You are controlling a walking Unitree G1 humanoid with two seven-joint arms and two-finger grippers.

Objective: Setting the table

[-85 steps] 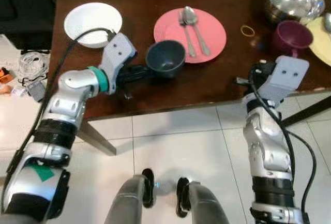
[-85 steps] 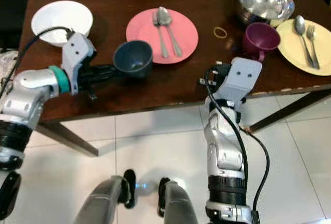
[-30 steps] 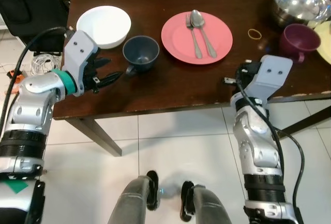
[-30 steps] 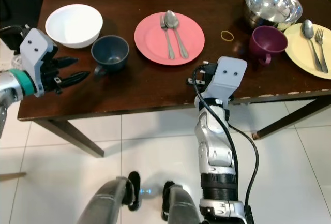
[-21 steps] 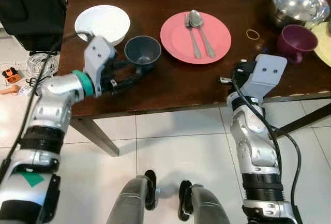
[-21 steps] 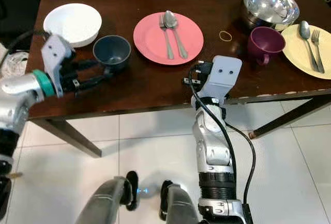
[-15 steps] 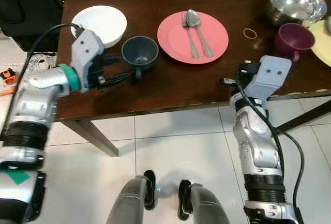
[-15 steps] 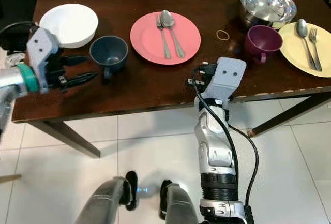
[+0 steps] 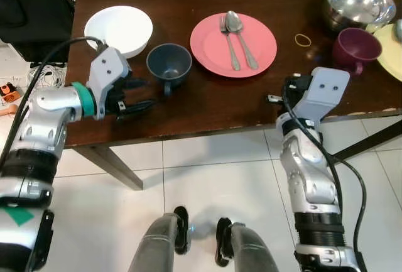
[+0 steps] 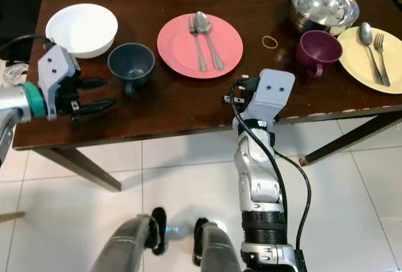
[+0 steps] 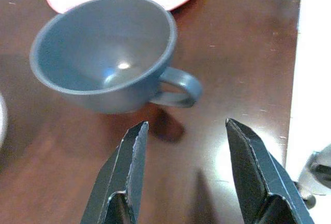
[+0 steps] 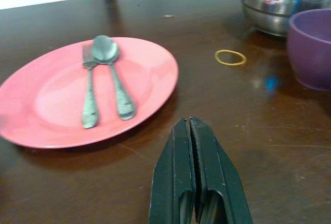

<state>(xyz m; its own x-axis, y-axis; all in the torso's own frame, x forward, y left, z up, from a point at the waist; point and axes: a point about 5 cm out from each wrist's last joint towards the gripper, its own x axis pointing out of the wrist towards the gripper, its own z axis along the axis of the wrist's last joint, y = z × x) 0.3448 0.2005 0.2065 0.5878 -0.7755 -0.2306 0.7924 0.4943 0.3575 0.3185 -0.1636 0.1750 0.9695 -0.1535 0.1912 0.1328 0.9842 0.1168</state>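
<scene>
Your left gripper [image 9: 139,93] has released the dark blue ceramic cup [image 9: 168,65] near the table's [image 9: 207,105] left edge, jaws wide; cup placed, right gripper [image 12: 196,182] pressed closed.

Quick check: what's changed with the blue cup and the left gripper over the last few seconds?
The left gripper let go of the blue cup, which went from in front of the pink plate to between it and the white bowl; the gripper now sits open, just short of the cup. Cutlery, purple cup and shut right gripper are unchanged.
</scene>
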